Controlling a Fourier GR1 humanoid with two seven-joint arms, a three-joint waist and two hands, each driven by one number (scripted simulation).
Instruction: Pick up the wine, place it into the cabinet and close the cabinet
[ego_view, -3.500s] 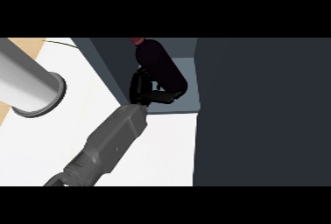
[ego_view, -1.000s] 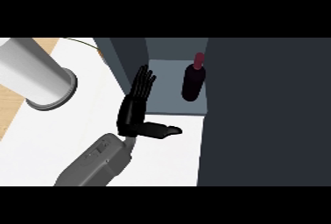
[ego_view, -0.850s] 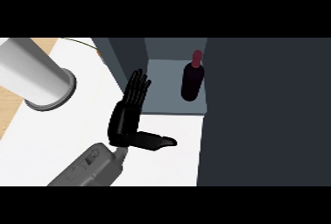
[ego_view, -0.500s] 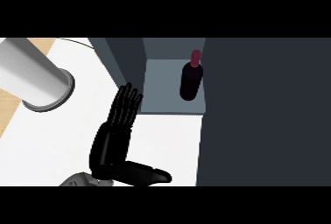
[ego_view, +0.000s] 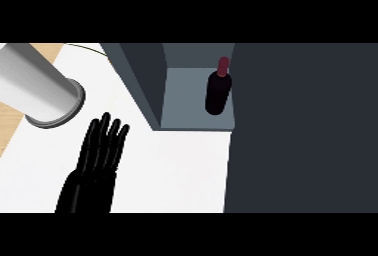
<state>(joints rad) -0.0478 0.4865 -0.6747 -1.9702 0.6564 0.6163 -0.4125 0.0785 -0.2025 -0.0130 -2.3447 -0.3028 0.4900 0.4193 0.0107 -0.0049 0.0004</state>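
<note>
One step left: wine (ego_view: 217, 94) stands upright inside open cabinet (ego_view: 193, 102), hand (ego_view: 97, 160) flat with fingers straight, holding nothing, next likely swinging dark door (ego_view: 303, 130) shut.

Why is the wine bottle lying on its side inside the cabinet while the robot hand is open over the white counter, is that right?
Not quite. In the head view the wine bottle stands upright inside the cabinet, its red top pointing up, not lying on its side. The rest holds: the robot hand is open, fingers straight, over the white counter.
</note>
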